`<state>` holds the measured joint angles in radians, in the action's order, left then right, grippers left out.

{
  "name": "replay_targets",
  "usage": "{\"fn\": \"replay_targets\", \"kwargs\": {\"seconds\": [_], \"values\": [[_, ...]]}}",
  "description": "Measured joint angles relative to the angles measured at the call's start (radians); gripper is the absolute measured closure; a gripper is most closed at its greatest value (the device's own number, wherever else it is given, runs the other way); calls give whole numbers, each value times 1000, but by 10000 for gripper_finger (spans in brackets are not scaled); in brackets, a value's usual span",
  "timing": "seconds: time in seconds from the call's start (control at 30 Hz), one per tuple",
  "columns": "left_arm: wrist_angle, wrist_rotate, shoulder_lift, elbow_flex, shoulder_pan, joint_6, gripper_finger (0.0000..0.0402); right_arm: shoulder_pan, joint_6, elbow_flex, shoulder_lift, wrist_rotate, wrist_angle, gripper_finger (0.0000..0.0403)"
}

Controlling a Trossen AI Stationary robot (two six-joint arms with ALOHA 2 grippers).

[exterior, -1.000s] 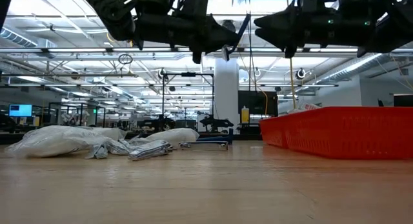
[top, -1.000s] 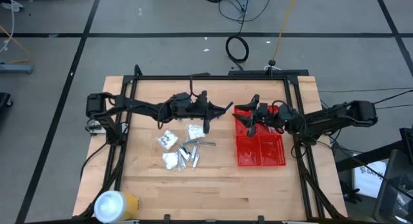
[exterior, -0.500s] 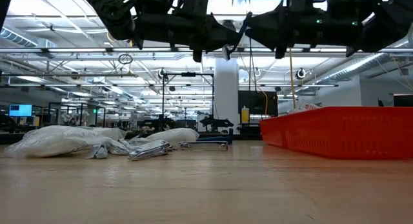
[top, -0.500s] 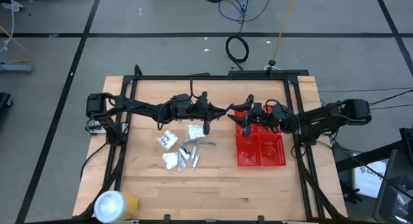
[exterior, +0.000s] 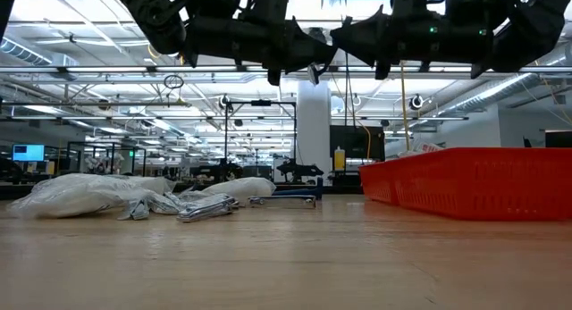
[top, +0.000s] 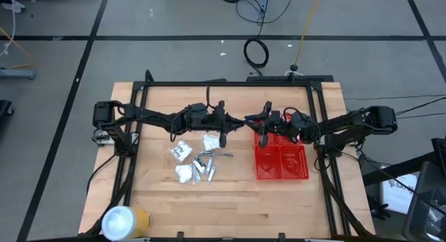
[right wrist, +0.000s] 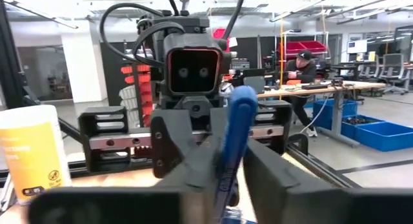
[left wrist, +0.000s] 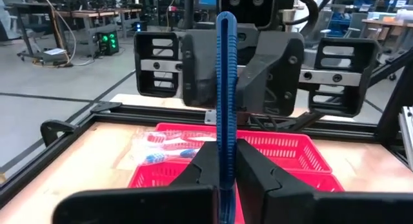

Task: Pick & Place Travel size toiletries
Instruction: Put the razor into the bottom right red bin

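Wooden counter [top: 230,193], with red basket [top: 293,169] on its right half and a loose pile of packets and tubes [top: 197,160] left of centre, well apart from basket. Both arms raised and meeting mid-air above the gap beside the basket's left edge. Left pincer [top: 242,121] clenched on a blue-handled stick [left wrist: 225,101], razor or toothbrush, head not discernible, held upright between the fingers. Right pincer [top: 263,123] face to face with it, fingers astride the same blue handle in the right wrist view; full clench there cannot be told. Step judged: hand-over from left to right. Next move likely needs firm right grip, then left release, then lowering into a basket compartment.
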<state>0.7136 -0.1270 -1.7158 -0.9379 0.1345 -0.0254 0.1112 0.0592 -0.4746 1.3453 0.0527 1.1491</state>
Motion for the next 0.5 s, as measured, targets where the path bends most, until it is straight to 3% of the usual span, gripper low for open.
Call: {"fn": "replay_targets", "kwargs": {"seconds": [0.07,0.2,0.33,0.5], "values": [[0,0,0,0,0,11,388,0,-3,0,0,-4,0,380],[-3,43,0,-1,-3,16,361,0,-18,-1,0,3,-4,379],[-9,59,5,-1,-13,14,285,0,-56,-1,-22,6,-41,379],[-16,58,49,-1,-34,77,188,0,-83,-1,-166,5,-187,379]]}}
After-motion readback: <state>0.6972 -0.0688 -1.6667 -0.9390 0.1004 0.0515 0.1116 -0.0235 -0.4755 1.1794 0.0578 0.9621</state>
